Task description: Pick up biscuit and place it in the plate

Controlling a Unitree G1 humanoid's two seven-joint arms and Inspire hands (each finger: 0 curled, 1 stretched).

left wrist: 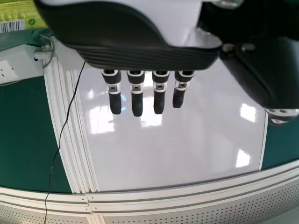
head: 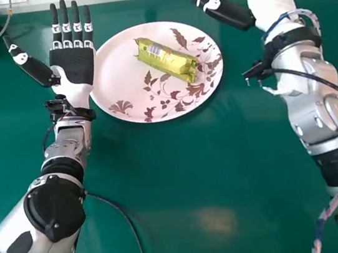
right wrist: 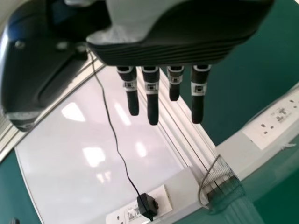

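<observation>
At nine o'clock of the plate [head: 112,78], our left hand [head: 76,67] sits open, close by; swung toward three, it would pass well above the plate and the biscuit [head: 167,59] lying there. Our right hand [head: 227,12], near two, is open too.
</observation>
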